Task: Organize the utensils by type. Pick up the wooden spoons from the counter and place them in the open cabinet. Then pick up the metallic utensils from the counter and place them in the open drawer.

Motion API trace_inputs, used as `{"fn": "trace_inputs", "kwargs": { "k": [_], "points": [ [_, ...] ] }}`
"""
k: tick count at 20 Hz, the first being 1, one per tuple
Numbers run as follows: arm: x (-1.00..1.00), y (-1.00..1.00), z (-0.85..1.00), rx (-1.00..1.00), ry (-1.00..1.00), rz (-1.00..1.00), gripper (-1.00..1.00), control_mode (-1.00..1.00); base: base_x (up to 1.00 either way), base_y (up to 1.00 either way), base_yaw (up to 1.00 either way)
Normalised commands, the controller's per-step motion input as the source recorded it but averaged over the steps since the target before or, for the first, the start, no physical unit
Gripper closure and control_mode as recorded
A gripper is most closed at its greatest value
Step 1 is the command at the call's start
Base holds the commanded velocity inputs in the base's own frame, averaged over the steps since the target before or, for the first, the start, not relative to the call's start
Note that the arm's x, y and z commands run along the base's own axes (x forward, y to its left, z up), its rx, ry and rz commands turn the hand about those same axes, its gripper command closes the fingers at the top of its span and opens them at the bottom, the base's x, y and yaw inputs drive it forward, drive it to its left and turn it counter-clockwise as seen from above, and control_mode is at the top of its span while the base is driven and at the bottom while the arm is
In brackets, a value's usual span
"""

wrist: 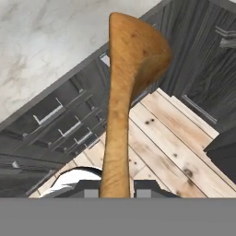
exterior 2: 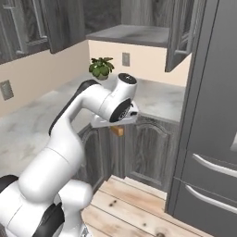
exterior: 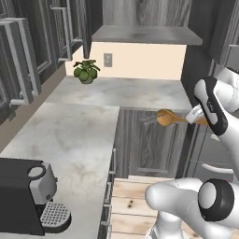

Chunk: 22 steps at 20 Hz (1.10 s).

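Wooden spoon (wrist: 124, 87) pinched between the fingers (wrist: 116, 190), mid-air; cabinet (exterior: 147, 35) shelf above looks bare, partly hidden.

An orange-brown wooden spoon (wrist: 120, 92) is clamped by its handle, raised level beside the counter (exterior: 70, 135).

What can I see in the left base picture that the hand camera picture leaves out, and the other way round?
Left base view alone: a black coffee machine on the near counter, a small green plant at the back wall, and the wall cabinet with its flat grey shelf above.

Hand view alone: the spoon's handle running down between the end effector fingertips, and a stack of low drawer fronts with bar handles.

Both share: the wooden spoon held off the counter, the marbled stone top itself, the grey wood-grain fronts and the pale plank floor.
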Motion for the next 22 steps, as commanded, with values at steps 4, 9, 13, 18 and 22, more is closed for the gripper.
{"fn": "trace_inputs", "kwargs": {
  "k": [4, 9, 13, 18, 22],
  "points": [
    [0.00, 0.00, 0.00, 0.00, 0.00, 0.00, 1.00, 1.00, 0.83, 0.15, 0.00],
    [0.00, 0.00, 0.00, 0.00, 0.00, 0.00, 1.00, 1.00, 0.78, 0.07, 0.00],
    [0.00, 0.00, 0.00, 0.00, 0.00, 0.00, 1.00, 1.00, 0.62, 0.00, -0.01],
    [0.00, 0.00, 0.00, 0.00, 0.00, 0.00, 1.00, 1.00, 0.29, -0.10, -0.03],
    [0.00, 0.00, 0.00, 0.00, 0.00, 0.00, 1.00, 1.00, 0.11, -0.22, -0.04]
  ]
}}
